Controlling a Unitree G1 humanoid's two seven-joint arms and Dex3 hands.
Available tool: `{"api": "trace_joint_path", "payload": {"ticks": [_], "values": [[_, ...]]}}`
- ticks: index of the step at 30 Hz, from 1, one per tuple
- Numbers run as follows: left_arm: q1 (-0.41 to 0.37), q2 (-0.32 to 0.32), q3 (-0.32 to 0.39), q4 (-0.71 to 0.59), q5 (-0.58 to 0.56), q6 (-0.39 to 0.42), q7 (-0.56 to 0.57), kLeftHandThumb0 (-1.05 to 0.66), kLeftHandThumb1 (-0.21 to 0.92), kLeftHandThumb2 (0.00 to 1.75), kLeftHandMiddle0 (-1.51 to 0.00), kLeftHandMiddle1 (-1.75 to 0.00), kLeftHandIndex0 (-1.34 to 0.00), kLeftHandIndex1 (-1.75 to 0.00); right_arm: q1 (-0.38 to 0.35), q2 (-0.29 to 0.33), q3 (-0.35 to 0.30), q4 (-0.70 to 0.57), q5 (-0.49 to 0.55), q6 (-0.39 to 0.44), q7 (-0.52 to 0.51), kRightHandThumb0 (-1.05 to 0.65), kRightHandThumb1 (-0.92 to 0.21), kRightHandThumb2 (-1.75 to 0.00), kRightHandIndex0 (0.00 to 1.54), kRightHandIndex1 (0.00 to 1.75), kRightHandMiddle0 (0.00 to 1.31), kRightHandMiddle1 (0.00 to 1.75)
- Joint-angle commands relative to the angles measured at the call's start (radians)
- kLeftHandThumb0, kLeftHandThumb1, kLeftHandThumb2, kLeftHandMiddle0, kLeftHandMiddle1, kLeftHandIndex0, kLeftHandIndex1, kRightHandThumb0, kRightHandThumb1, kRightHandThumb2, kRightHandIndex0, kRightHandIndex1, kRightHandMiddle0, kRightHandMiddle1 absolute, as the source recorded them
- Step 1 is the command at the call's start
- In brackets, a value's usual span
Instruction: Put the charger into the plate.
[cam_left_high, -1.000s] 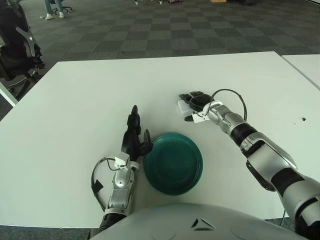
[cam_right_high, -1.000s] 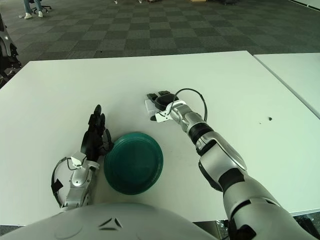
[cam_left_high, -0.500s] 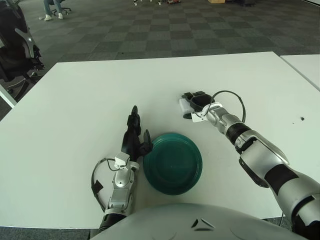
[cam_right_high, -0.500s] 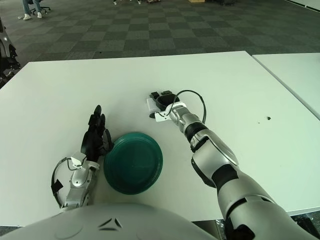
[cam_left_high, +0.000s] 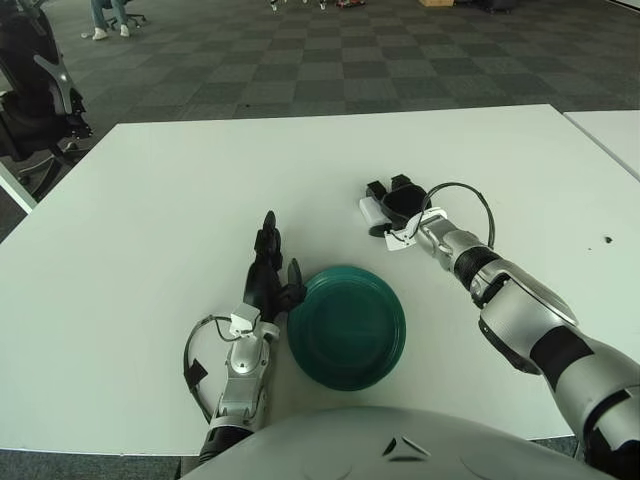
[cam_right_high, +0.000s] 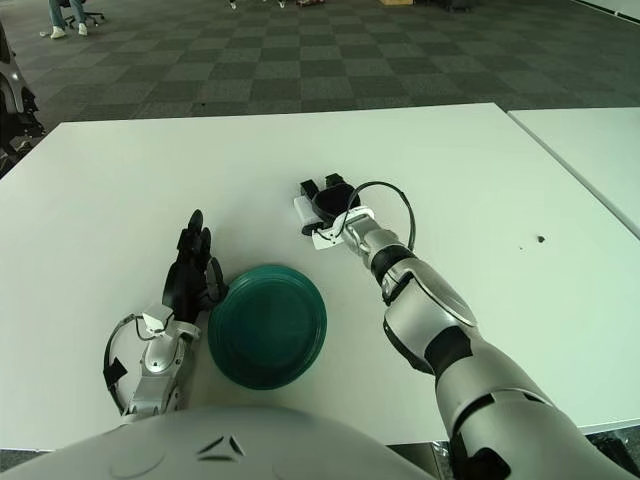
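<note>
A small white charger (cam_left_high: 370, 211) lies on the white table (cam_left_high: 160, 200), beyond the right side of a dark green plate (cam_left_high: 346, 326). My right hand (cam_left_high: 388, 205) is at the charger, black fingers curled over it and the thumb below it. It stays low at the table, about a hand's length beyond the plate's far rim. The plate holds nothing. My left hand (cam_left_high: 266, 272) is held just above the table by the plate's left rim, fingers straight and holding nothing. The charger also shows in the right eye view (cam_right_high: 303, 210).
A second white table (cam_left_high: 610, 130) stands at the right edge. A dark office chair (cam_left_high: 30, 90) stands past the table's left corner. A small dark spot (cam_left_high: 607, 239) marks the table at the far right.
My right hand's fingers have drawn in over the charger; the hand and charger have hardly shifted. The left hand and the plate have not moved.
</note>
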Motion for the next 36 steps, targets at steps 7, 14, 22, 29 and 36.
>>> {"api": "trace_joint_path", "payload": {"ticks": [7,14,22,29,36], "values": [[0.052,-0.035,-0.014,0.071,-0.003,0.027,0.020,-1.03,0.92,1.04,-0.01,0.00,0.00,-0.21,0.065,-0.044,0.077,0.056,-0.061,-0.027,0.002,-0.41,-0.58,-0.99,0.87,1.75,0.42,1.75],[0.051,-0.037,-0.016,0.071,-0.002,0.029,0.029,-1.03,0.92,1.05,-0.01,0.00,0.00,-0.22,0.010,-0.070,0.060,0.050,-0.034,-0.047,-0.009,-0.41,-0.55,-1.03,0.92,1.75,0.44,1.75],[0.051,-0.042,-0.018,0.068,-0.008,0.026,0.030,-1.02,0.92,1.05,-0.01,0.00,0.00,-0.23,-0.079,-0.129,-0.033,-0.030,0.040,-0.134,0.033,-0.42,-0.54,-1.03,0.89,1.75,0.44,1.75],[0.053,-0.036,-0.021,0.067,0.001,0.030,0.035,-1.03,0.92,1.05,0.00,0.00,0.00,-0.25,-0.091,-0.212,-0.139,-0.292,0.100,-0.186,0.162,-0.43,-0.48,-1.11,0.88,1.75,0.48,1.75],[0.057,-0.024,-0.024,0.055,0.015,0.027,0.039,-1.04,0.92,1.04,0.00,0.00,0.00,-0.22,0.004,-0.272,-0.254,-0.584,0.172,-0.236,0.208,-0.45,-0.42,-1.19,0.91,1.75,0.53,1.75]]}}
